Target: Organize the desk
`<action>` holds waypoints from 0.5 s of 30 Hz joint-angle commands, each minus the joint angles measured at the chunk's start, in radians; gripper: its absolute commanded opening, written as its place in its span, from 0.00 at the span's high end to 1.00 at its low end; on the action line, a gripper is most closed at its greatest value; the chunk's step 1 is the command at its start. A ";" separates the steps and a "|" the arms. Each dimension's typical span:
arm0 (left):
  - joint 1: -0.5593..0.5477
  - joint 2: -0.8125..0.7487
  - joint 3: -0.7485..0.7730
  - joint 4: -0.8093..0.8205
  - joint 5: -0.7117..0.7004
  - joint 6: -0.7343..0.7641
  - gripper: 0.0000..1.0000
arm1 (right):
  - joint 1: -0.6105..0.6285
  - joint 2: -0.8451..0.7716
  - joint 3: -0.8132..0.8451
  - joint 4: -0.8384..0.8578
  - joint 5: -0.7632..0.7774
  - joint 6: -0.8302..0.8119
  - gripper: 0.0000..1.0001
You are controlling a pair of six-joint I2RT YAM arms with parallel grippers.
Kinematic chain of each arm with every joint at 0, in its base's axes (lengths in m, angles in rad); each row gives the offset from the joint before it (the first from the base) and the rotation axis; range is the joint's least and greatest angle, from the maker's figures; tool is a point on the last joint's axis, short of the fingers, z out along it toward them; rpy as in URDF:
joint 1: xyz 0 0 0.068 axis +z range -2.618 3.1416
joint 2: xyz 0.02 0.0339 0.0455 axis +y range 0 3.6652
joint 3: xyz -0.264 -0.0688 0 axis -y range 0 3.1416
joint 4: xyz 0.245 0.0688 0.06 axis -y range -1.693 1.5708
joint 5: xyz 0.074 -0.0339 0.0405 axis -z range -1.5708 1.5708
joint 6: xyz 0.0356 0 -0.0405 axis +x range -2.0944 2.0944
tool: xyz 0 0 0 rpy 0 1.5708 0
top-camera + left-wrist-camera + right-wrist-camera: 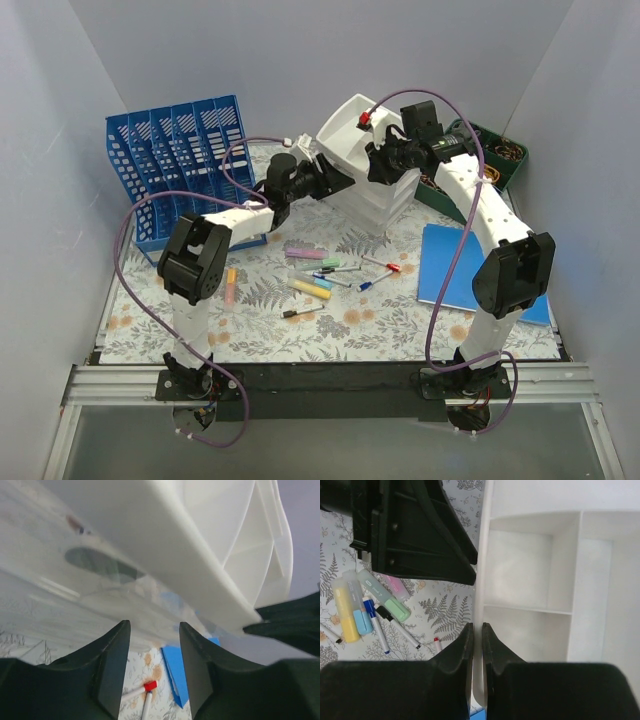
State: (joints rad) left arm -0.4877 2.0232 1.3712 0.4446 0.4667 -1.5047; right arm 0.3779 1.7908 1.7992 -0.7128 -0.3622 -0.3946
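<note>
The desk (300, 335) has a pale fern-and-flower print and a black front rail. A white divided tray (350, 125) is held tilted at the back centre, above a stack of white trays (388, 200). My right gripper (378, 160) is shut on the tray's side wall; the right wrist view shows the jaws (476, 626) pinching that wall, with the tray's empty compartments (520, 570) to the right. My left gripper (335, 178) is open just under the tray's left edge. In the left wrist view it (155, 625) holds nothing and the tray's side wall and open compartments fill the frame above.
Highlighters lie mid-desk: pink (303, 254), green (330, 262), yellow (310, 289), orange (230, 285). Pens lie among them: black (302, 312), red-capped (382, 264). A blue notebook (465, 270) lies right, a blue file rack (180, 160) back left, a green bin (495, 155) back right.
</note>
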 commanded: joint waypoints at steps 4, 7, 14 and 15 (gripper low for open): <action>0.001 -0.224 -0.262 0.209 -0.074 -0.049 0.42 | 0.015 0.013 0.054 -0.056 -0.064 0.011 0.99; 0.004 -0.268 -0.352 0.255 -0.074 -0.075 0.37 | 0.006 0.016 0.060 -0.056 -0.087 0.019 0.99; 0.011 -0.236 -0.495 0.515 -0.077 -0.247 0.36 | -0.011 0.033 0.094 -0.057 -0.141 0.048 0.99; 0.011 -0.215 -0.498 0.551 -0.068 -0.299 0.36 | -0.014 0.035 0.095 -0.056 -0.145 0.049 0.99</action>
State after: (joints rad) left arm -0.4812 1.7798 0.9108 0.7937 0.4004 -1.6638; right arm 0.3691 1.8156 1.8400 -0.7631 -0.4286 -0.3767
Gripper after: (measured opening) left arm 0.641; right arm 0.151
